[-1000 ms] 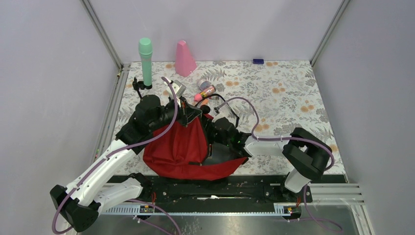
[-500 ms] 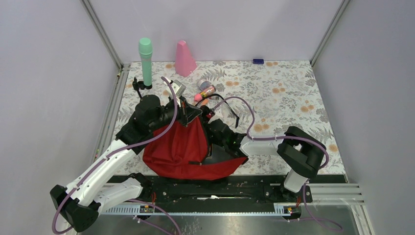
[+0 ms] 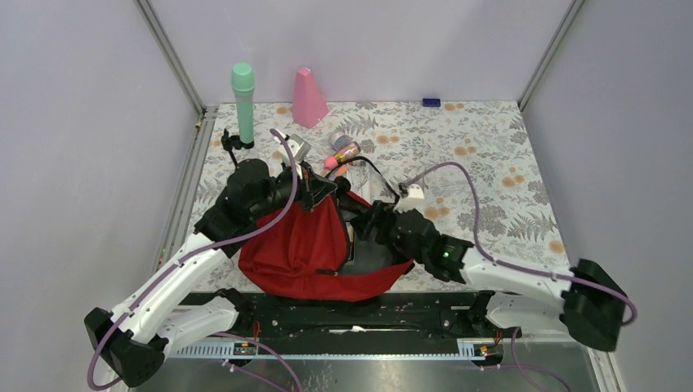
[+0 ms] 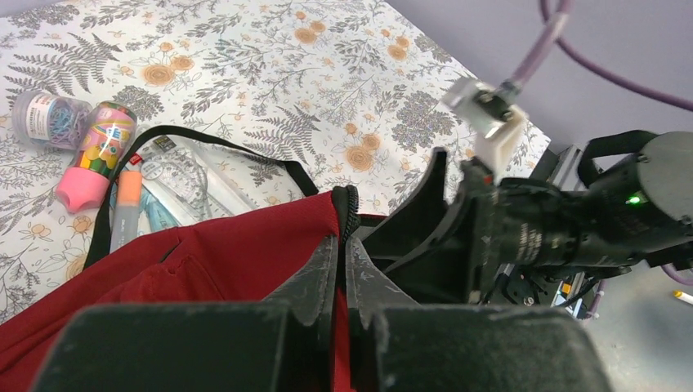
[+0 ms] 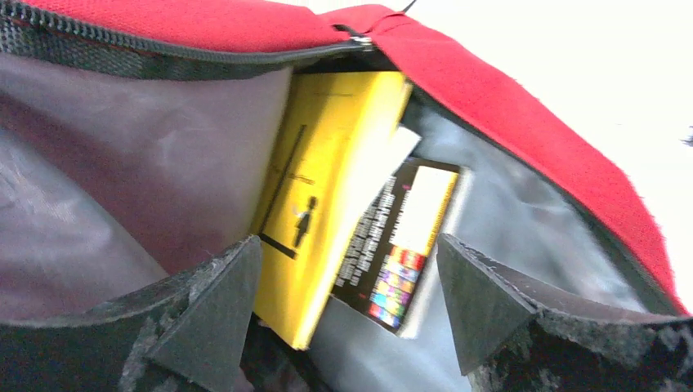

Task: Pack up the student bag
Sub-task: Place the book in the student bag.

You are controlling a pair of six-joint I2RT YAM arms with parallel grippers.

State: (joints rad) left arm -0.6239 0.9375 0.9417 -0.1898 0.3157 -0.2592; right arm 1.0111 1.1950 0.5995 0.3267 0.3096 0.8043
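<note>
Though wide apart — right jaws empty

Your right gripper (image 5: 347,245) stands spread wide at the bag (image 5: 523,135) mouth, holding nothing. Inside, you see a yellow book (image 5: 327,204) overlapping a black book (image 5: 400,269), both against grey lining (image 5: 122,163).

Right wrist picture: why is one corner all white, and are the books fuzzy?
Right wrist view: inside the student bag is dim, so the bright outside beyond it washes out white; the yellow book looks slightly smeared. Left wrist view: the left gripper up close is soft, the floral table sharp. Top view: evenly lit, no glare.
</note>
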